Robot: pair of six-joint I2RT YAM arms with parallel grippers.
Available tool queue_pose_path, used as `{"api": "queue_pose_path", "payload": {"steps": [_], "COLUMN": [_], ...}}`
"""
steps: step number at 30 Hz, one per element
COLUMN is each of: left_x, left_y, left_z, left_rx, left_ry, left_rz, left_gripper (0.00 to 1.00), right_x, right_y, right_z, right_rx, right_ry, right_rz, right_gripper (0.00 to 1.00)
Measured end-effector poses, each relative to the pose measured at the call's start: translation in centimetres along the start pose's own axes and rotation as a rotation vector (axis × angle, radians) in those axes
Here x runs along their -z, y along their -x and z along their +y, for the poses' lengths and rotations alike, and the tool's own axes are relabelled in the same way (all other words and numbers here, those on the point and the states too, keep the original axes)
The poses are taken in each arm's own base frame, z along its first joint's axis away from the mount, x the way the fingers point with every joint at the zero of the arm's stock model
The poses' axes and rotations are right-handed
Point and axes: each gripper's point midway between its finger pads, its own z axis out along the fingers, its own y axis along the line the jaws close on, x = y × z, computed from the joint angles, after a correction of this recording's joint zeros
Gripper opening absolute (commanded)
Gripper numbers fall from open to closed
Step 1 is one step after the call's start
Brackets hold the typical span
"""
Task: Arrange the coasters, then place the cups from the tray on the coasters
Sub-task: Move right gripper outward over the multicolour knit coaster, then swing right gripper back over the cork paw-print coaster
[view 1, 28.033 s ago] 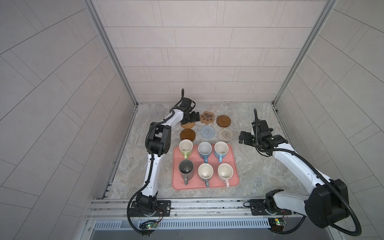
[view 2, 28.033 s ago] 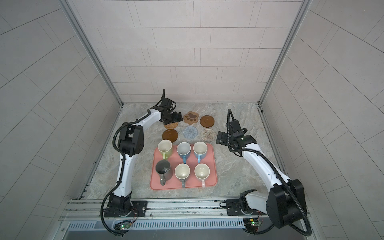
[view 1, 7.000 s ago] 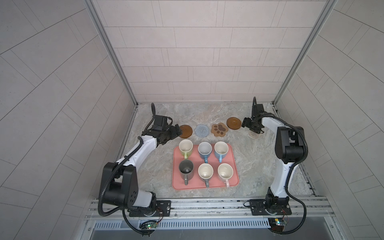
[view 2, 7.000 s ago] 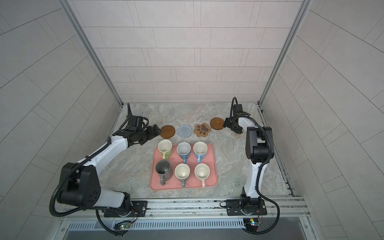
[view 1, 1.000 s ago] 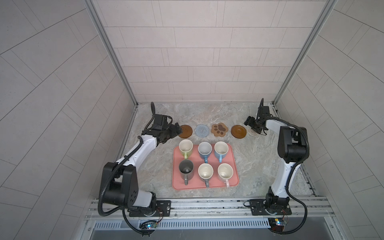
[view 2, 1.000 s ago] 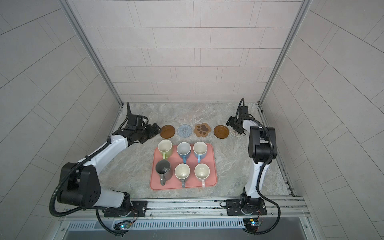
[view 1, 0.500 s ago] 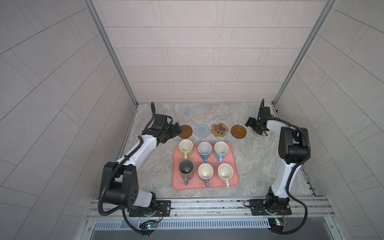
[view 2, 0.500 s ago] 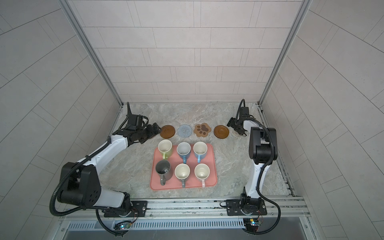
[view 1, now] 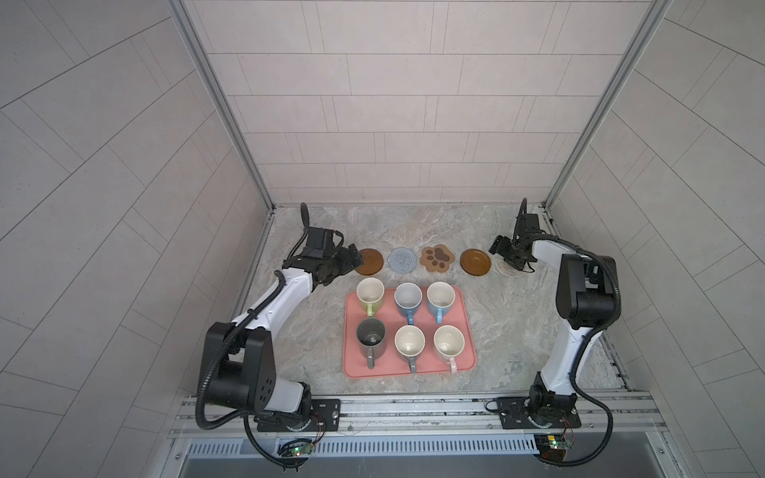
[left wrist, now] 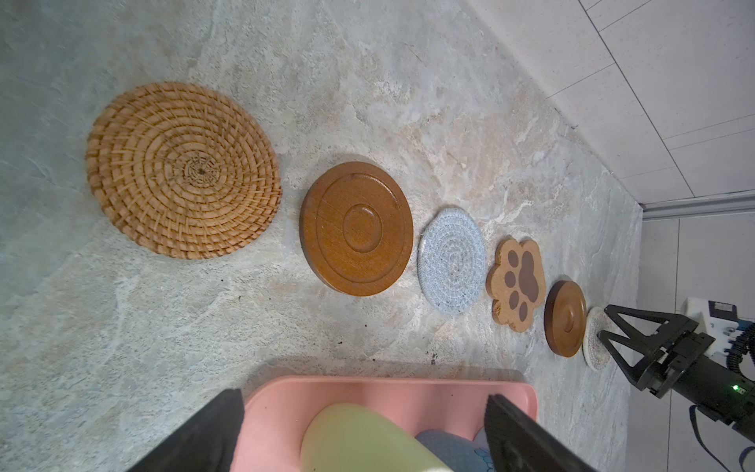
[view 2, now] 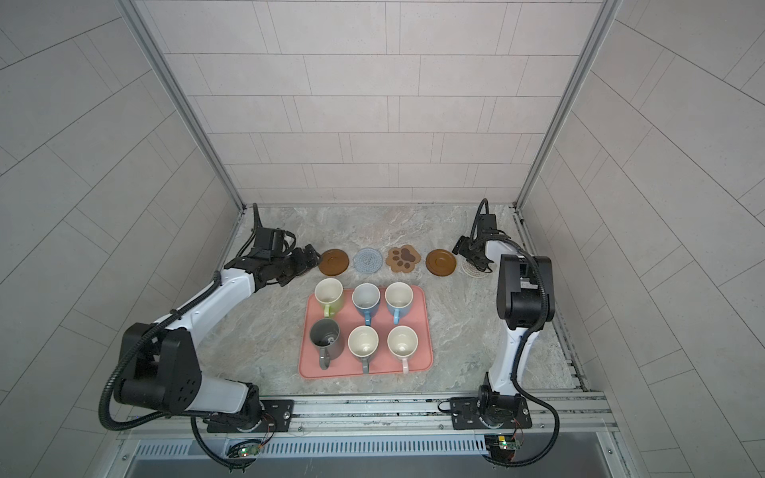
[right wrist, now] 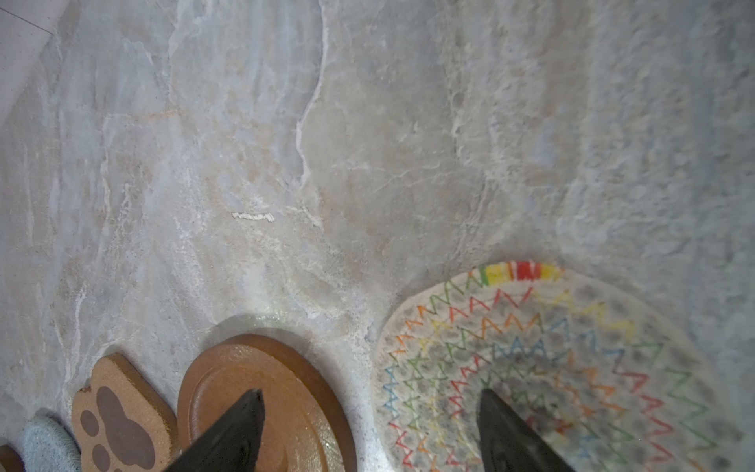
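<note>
Salmon-pink tray (view 1: 432,369); golden woven rattan coaster (left wrist: 184,169); blue-grey crochet coaster (view 1: 402,260); tan paw coaster (view 1: 440,259), dark brown spots; beige coaster (right wrist: 551,367), rainbow zigzag stitching; grey-beige marbled surface (view 1: 414,223).

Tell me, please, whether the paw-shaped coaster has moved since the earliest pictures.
Yes. The paw-shaped coaster has come nearer the tray and shifted right, from behind its middle column to behind its right column.

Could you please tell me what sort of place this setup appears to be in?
Probably a lab robot cell, not a kitchen: two arms bolted to a metal rail, tile-patterned walls enclosing a marble-look tabletop.
</note>
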Motion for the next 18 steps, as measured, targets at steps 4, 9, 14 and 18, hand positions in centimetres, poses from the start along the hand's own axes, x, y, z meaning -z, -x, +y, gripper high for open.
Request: {"api": "queue_pose_path", "payload": {"steps": [4, 9, 14, 18], "left_x": [0.0, 0.0, 0.2, 0.9], "left_y": [0.0, 0.0, 0.2, 0.6], "left_z": [0.0, 0.0, -0.2, -0.6], "left_rx": [0.000, -0.002, -0.006, -0.012], "left_ry": [0.000, -0.001, -0.008, -0.021], "left_rz": [-0.001, -0.002, -0.011, -0.033], "left_gripper": [1.00, 1.00, 1.00, 1.00], "right_x": [0.7, 2.7, 6.3, 8.6], "right_y": [0.9, 1.7, 2.4, 1.9], "right_z": [0.5, 1.4, 2.5, 3.1], "right_rx": [0.006, 0.020, 0.049, 0.074], "right_ry": [0.004, 0.022, 0.055, 0.071], "right_rz": [-0.015, -0.052, -0.118, -0.151], "right_gripper": [0.84, 0.84, 0.84, 0.84]}}
